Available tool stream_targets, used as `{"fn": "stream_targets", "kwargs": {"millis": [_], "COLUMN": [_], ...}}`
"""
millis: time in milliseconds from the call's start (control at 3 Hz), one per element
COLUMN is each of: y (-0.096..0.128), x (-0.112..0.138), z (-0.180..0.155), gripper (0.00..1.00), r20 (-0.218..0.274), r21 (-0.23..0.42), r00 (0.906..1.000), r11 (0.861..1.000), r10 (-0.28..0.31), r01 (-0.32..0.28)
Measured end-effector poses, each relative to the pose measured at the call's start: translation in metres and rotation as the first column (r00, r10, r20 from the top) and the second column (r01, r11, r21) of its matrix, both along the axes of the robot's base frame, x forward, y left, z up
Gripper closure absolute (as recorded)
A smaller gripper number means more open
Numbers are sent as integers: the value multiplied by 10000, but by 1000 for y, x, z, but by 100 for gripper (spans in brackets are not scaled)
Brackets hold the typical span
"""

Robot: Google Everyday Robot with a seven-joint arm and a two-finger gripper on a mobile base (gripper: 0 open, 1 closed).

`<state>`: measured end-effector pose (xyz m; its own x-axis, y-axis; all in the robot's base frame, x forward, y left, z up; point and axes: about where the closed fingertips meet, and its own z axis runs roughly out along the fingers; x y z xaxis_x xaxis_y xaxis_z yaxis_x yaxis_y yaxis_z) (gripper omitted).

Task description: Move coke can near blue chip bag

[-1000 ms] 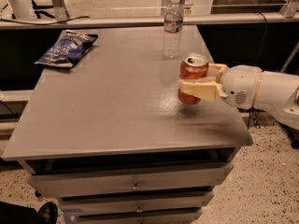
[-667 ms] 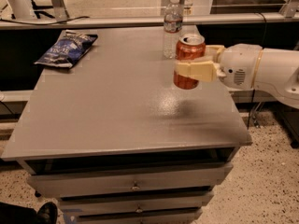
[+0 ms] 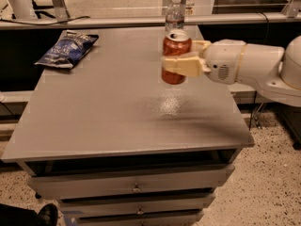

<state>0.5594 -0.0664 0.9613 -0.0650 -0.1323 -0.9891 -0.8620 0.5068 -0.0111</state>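
Nearest the viewer, a stack of drawers (image 3: 136, 185) sat beneath the grey counter (image 3: 94, 121). The white arm (image 3: 249, 67) entered from 3 o'clock. Its gripper (image 3: 178, 58) was clamped around the coke can (image 3: 176, 46), which was held upright in the air above the counter, toward 2 o'clock of the counter's centre. The blue chip bag (image 3: 67, 48) lay flat at the far corner, 10 o'clock, well apart from the can. A clear water bottle (image 3: 174, 15) stood at the far edge, directly behind the can.
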Motion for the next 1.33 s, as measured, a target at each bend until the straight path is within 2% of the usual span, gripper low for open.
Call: {"fn": "stream_targets", "kwargs": {"millis": [333,667,1000,1333], "y": [54,119,184,228], "x": [38,77,107,132], "z": [-5,-6,-19,-33], "gripper": [100,100,100,100], "r20": [420,818,1007,1074], "r21": [147,49,-164,-282], "r00": [9978,9908,9827,9776], "r11": [9985,9941,9878,9835], "r10": [521,1074,1556,1809], "r01": [-528,-1081,-1547,-1788]}}
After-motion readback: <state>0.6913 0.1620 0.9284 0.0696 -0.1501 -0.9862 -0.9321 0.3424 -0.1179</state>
